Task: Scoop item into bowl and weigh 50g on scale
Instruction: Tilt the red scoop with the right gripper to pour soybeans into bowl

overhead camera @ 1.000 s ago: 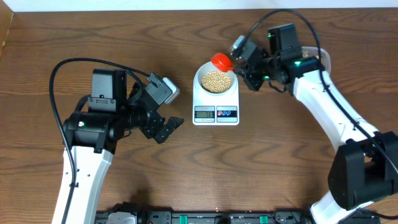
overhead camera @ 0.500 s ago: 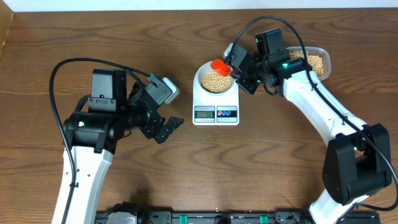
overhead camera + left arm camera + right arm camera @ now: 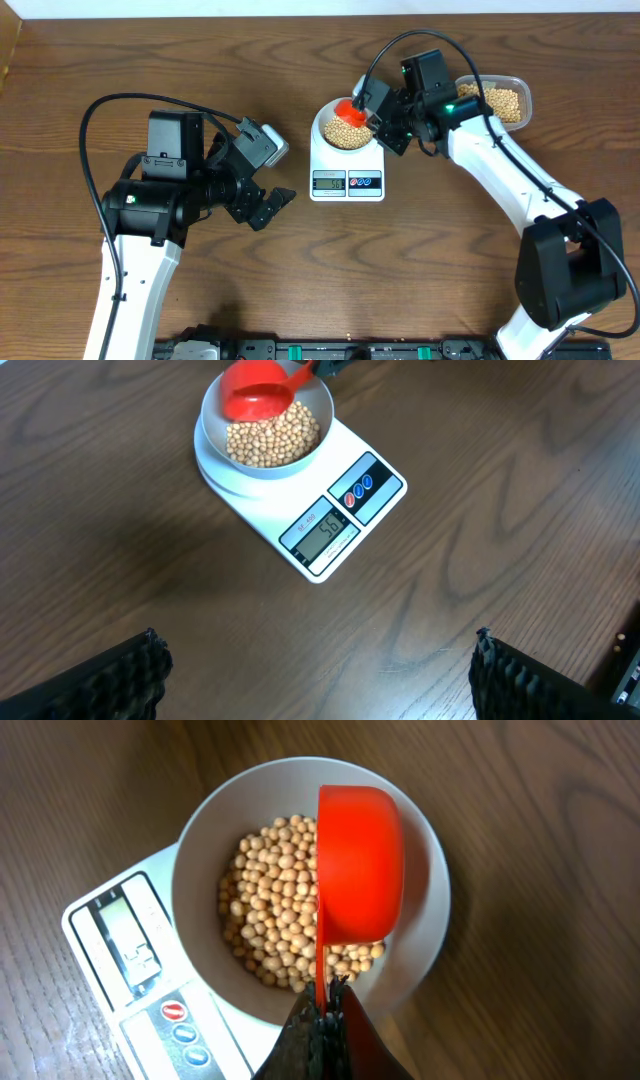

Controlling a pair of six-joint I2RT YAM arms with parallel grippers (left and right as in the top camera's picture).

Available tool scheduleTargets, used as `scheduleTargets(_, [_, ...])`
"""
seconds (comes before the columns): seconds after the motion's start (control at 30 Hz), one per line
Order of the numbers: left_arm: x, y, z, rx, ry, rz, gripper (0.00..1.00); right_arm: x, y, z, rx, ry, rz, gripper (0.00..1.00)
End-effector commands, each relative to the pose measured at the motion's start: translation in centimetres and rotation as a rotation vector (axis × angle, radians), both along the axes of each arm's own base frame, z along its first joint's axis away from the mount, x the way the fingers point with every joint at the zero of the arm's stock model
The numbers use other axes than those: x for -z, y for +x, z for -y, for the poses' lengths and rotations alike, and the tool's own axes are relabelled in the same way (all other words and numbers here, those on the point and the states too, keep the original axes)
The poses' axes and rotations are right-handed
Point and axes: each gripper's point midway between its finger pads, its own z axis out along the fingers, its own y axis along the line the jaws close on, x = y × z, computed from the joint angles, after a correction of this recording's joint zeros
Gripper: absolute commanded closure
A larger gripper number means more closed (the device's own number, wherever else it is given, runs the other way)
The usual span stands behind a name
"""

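The white scale (image 3: 347,182) stands mid-table with the pale bowl (image 3: 322,125) on it, holding a heap of tan beans (image 3: 345,133). My right gripper (image 3: 380,120) is shut on the thin handle of a red scoop (image 3: 351,110). In the right wrist view the scoop (image 3: 358,860) is turned on its side over the beans (image 3: 270,890), inside the bowl's rim (image 3: 195,870), with my right gripper (image 3: 328,995) in front of it. My left gripper (image 3: 272,208) hangs open over bare wood to the left of the scale. Between its fingers (image 3: 317,638) there is nothing.
A clear plastic container (image 3: 495,100) with more beans sits at the back right, behind my right arm. The scale's display and buttons (image 3: 340,510) face the front edge. Black cables loop above both arms.
My right gripper has lowered the red scoop a little over the bowl, uncovering more of the clear container. The left arm has not moved.
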Motion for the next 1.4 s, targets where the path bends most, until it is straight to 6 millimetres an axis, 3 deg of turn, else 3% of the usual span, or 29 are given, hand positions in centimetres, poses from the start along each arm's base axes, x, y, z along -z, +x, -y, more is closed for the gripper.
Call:
scheduleTargets(0.0, [-1.2,0.2,0.1,0.001,-0.018,0.020,0.02,0.9,0.0,0.2,-0.007,-0.045,0.005,0.99])
scheduleTargets(0.5, [-1.2,0.2,0.1,0.001,-0.018,0.020,0.02,1.7,-1.2,0.0,-0.023,-0.061,-0.038,0.99])
scheduleTargets(0.93, [-1.2,0.2,0.1,0.001,-0.018,0.020,0.02,1.4,-3.0,-1.5,0.021,0.076,-0.188,0.99])
scheduleTargets(1.37, [-1.2,0.2,0.1,0.001,-0.018,0.020,0.02,0.5,-2.0,0.2,0.182,0.223,-0.320,0.99])
